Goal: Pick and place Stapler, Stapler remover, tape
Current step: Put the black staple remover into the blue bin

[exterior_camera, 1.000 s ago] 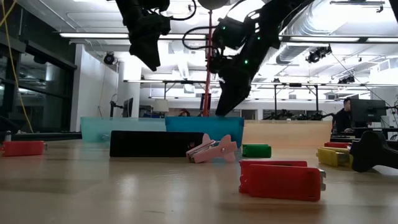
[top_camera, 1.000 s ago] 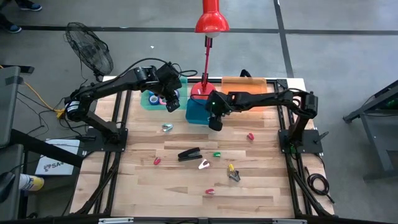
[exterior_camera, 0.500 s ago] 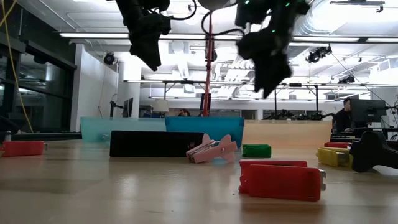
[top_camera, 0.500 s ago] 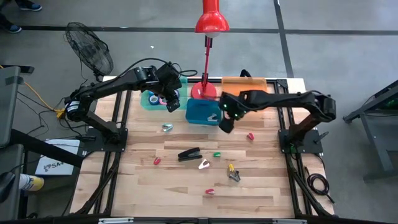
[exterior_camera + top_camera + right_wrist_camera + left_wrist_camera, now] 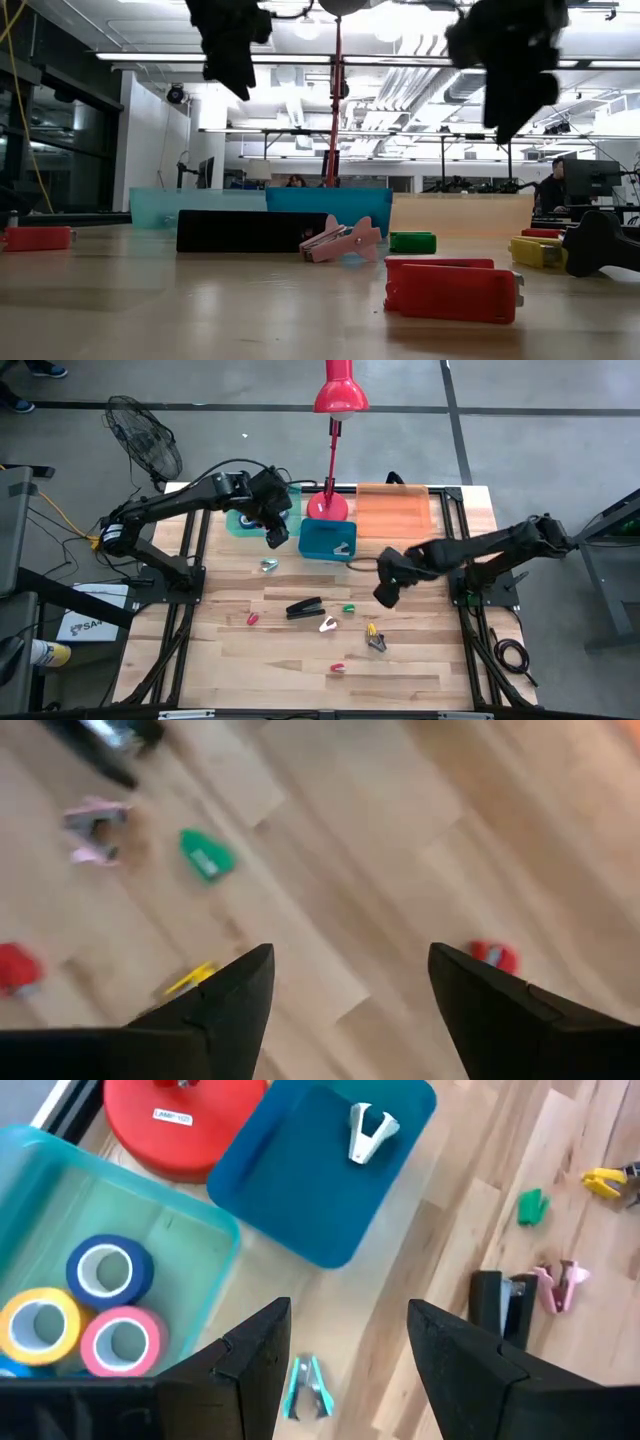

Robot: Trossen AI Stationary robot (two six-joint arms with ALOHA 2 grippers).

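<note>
Tape rolls [image 5: 95, 1305] sit sorted in the teal bin [image 5: 205, 1230], just under the left tool [image 5: 340, 1355], which hangs there half-spread and empty. One white remover [image 5: 372, 1135] lies in the blue bin [image 5: 300, 1190] ahead of it; a teal one [image 5: 308, 1390] lies on the bench [image 5: 300, 650] directly below. Black stapler [image 5: 305, 606] lies mid-bench, apart from both tools. Right tool [image 5: 350, 990], wide and empty, hovers above a red piece [image 5: 492, 957], probably lining up its next pick.

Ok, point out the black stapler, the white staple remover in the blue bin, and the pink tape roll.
black stapler [image 5: 305, 607], high view, middle of its body.
white staple remover [image 5: 371, 1133], left wrist view, on its jaws, in the blue bin.
pink tape roll [image 5: 142, 1326], left wrist view, on its outer band.
</note>
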